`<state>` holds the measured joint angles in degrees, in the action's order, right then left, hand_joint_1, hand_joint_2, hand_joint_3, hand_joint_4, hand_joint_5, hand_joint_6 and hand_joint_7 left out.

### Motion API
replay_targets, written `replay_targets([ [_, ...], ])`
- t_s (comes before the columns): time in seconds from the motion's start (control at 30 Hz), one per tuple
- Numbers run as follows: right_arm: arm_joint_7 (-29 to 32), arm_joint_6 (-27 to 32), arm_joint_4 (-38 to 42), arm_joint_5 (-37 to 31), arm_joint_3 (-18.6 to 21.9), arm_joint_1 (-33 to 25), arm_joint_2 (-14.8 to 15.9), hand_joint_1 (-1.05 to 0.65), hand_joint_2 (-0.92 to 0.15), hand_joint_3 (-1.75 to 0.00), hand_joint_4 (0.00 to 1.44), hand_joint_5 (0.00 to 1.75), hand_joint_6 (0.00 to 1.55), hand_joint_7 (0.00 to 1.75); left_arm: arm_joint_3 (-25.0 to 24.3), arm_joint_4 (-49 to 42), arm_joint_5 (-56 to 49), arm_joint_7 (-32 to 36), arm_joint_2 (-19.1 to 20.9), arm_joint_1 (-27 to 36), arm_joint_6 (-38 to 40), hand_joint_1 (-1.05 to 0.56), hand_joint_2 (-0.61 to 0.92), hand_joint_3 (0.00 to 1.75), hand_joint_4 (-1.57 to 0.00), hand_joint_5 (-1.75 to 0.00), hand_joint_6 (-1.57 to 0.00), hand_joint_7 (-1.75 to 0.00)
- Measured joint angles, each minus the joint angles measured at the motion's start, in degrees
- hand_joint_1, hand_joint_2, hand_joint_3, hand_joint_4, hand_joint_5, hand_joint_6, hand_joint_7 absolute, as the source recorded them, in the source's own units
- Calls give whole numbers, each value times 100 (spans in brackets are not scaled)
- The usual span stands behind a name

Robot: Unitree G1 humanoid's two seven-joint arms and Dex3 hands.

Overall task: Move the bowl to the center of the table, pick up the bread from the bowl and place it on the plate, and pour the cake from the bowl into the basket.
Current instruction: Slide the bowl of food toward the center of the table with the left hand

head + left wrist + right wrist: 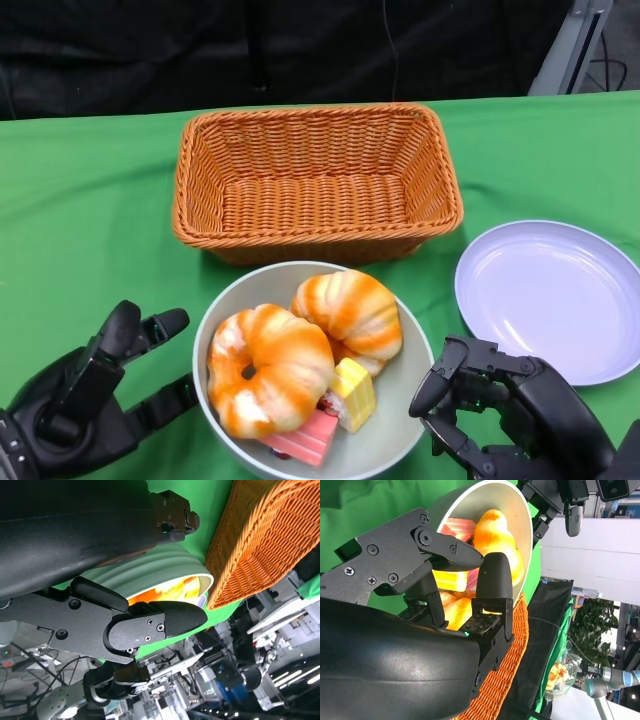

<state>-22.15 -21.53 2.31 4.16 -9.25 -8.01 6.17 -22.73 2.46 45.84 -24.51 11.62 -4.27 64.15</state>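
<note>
1. The left robot hand (85, 400) sits just left of the bowl (400, 420), fingers spread, grasping nothing.
2. The right robot hand (500, 410) sits just right of the bowl, fingers nearly closed and curved toward its rim, nothing in its grasp.
3. The grey bowl rests near the tabletop's (80, 220) near edge, holding two orange-glazed breads (270, 365) and cake pieces (350, 392).
4. The wicker basket (316, 180) stands just beyond the bowl.
5. The lilac plate (550, 295) lies to the right.

Grey bowl (400, 440) upright, holding two orange breads (270, 370), cake (352, 392); basket (316, 182) behind, plate (550, 295) right.
</note>
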Motion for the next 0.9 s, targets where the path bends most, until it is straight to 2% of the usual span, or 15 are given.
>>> replay_targets([
  [0.4,5,0,0,-5,-1,3,-1,-14,-63,-85,71,162,69,133,208,102,-60,-133,551,0,-113,-63,92,50,0,0,0,0],
  [0.57,6,2,-1,1,0,3,-2,-12,-62,-86,72,163,69,133,249,490,-435,-20,916,-12,-584,-59,92,45,0,0,0,0],
  [0.63,6,2,-1,1,0,3,-2,-12,-62,-86,72,163,69,133,255,537,-497,-18,949,-18,-678,-59,92,44,0,0,0,0],
  [0.7,5,1,-1,-1,-2,4,-3,-13,-63,-86,71,162,69,133,295,651,-716,150,952,33,-813,-54,92,36,-3,-2,-2,-1],
  [0.8,6,-2,0,-4,0,3,-2,-13,-63,-85,71,161,69,133,294,840,-1132,404,1052,90,-1174,-53,92,34,-7,-3,-3,-1],
  [0.9,2,-13,4,-3,0,7,-1,-14,-63,-84,72,161,69,133,250,924,-1475,607,939,161,-1899,-49,92,28,-30,-15,-25,-11],
])
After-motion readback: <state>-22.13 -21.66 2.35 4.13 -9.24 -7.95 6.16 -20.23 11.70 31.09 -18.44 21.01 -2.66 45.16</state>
